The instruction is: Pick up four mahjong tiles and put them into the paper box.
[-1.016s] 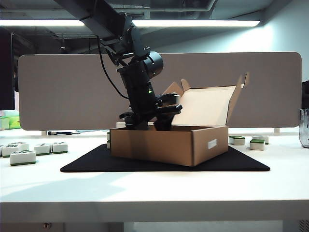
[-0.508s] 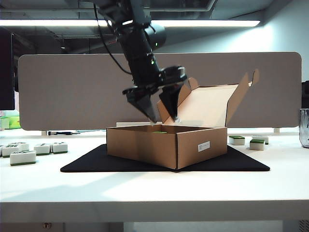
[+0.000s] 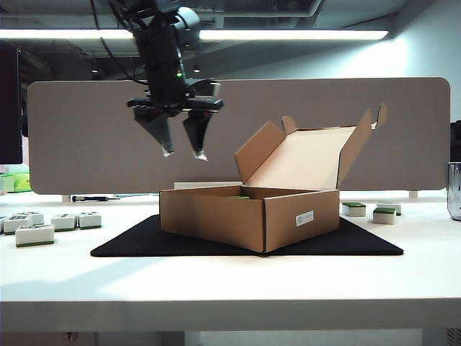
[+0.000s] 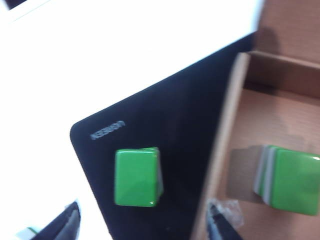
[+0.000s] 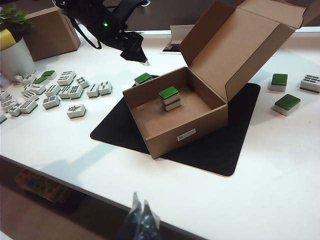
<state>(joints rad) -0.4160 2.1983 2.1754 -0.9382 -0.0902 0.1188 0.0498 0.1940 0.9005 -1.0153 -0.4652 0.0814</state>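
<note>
The left gripper (image 3: 181,153) hangs open and empty at ten o'clock above the brown cardboard box (image 3: 248,216) holding stacked green-backed mahjong tiles (image 5: 169,98), while the right gripper (image 5: 140,218) sits closed.

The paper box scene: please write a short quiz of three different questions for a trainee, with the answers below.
1. True or false: the paper box has its lid open.
2. How many mahjong tiles lie in the box? A) none B) two, stacked C) four
3. Which gripper hangs open and empty above the black mat?

Key:
1. True.
2. B. One more green-backed tile sits on the mat just outside the box wall.
3. The left gripper. The right gripper is shut, high by the table's near edge.
</note>
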